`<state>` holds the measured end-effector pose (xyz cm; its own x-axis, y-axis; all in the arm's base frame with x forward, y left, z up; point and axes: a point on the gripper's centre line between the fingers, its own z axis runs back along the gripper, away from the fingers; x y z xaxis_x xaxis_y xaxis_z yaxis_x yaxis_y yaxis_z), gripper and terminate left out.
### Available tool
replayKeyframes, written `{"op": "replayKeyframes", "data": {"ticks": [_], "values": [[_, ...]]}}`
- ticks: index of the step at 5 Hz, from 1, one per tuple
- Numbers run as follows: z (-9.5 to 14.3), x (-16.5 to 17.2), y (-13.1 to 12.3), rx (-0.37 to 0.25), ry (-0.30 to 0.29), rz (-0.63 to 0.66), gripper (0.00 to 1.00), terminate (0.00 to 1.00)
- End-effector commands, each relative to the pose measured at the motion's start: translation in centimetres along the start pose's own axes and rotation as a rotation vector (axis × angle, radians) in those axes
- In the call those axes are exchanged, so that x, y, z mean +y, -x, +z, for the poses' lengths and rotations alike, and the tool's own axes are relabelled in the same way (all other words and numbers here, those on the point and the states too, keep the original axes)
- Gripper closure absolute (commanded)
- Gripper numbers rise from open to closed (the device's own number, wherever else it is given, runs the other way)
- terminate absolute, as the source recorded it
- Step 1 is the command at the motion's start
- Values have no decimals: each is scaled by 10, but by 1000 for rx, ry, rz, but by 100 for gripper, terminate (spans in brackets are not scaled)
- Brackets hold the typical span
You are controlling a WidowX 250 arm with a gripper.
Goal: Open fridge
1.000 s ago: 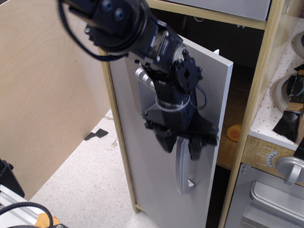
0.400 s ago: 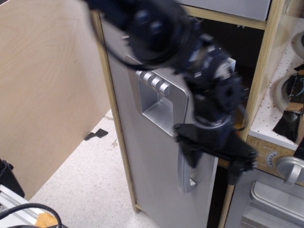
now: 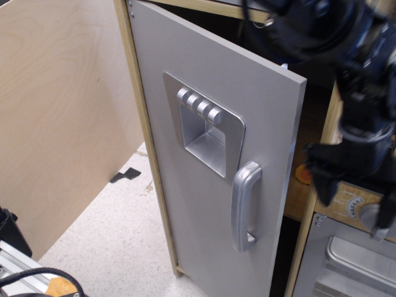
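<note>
The fridge is a tall light-wood cabinet with a matte grey door [image 3: 185, 204] that stands ajar, its right edge swung out from the frame. The door carries a silver curved vertical handle [image 3: 244, 207] and a recessed dispenser panel [image 3: 204, 127]. My gripper [image 3: 354, 201], dark and motion-blurred, hangs to the right of the door's free edge, in front of the wooden post, clear of the handle. Its two fingers are spread apart and hold nothing. The dark fridge interior shows through the gap.
A small silver oven door [image 3: 352, 260] with a dial [image 3: 352, 207] above it sits at the lower right. A plywood panel [image 3: 62, 111] stands on the left. An orange item [image 3: 303, 173] lies inside the fridge. Black tape [image 3: 127, 175] marks the speckled floor.
My gripper has let go of the handle and swung right, off the door and over to the oven side. The door stays ajar at about the same angle.
</note>
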<state>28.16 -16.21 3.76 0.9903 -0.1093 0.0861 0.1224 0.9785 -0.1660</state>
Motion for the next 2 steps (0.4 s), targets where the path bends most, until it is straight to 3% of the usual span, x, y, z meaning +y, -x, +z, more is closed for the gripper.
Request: {"op": "replayKeyframes", "data": {"ticks": [1,2], "values": [[12,1,-45,-133,-33,-127,0,0],[14,29,-50,-148,-69,-161,0,0]]}}
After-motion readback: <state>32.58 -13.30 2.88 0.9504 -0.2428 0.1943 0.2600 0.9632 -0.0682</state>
